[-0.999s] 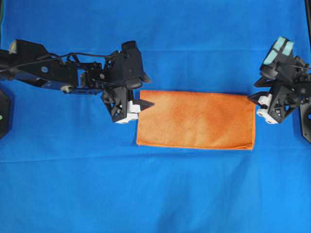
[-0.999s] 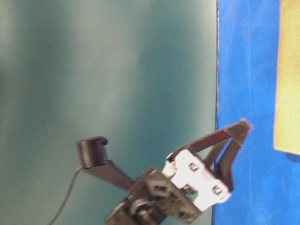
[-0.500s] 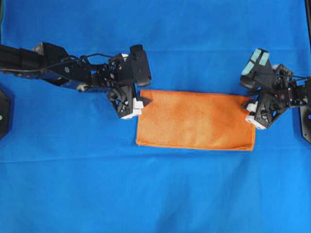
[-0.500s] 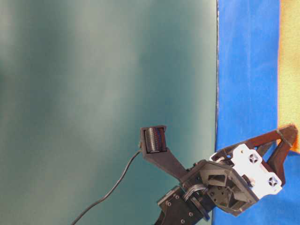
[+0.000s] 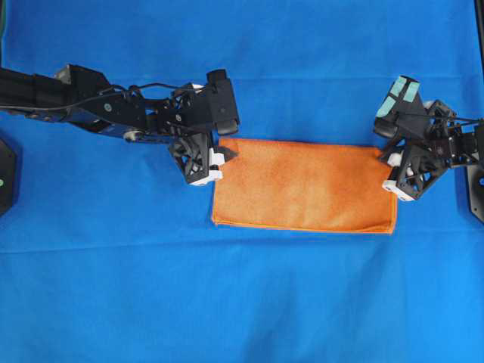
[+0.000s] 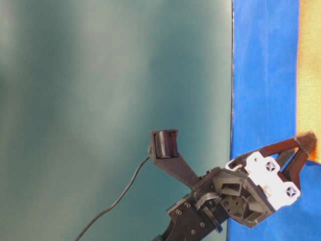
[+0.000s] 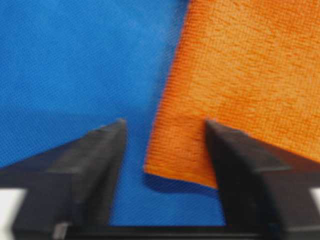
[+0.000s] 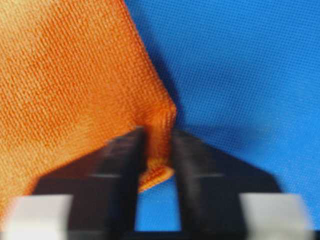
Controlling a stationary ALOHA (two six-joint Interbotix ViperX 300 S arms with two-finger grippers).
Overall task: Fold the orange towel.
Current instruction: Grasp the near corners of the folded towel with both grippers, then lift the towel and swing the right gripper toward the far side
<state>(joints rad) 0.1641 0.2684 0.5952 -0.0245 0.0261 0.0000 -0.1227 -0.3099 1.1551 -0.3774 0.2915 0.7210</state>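
The orange towel point(image 5: 304, 186), folded into a rectangle, is laid mid-surface on the blue cloth point(image 5: 242, 302). Its right corner is pinched by the right tool point(image 8: 155, 145); its left corner is straddled by the left tool point(image 7: 165, 150), jaws apart.

Orange towel point(image 5: 304, 186) — folded into a flat rectangle, fuzzy weave, lying on blue cloth point(image 5: 242, 302)
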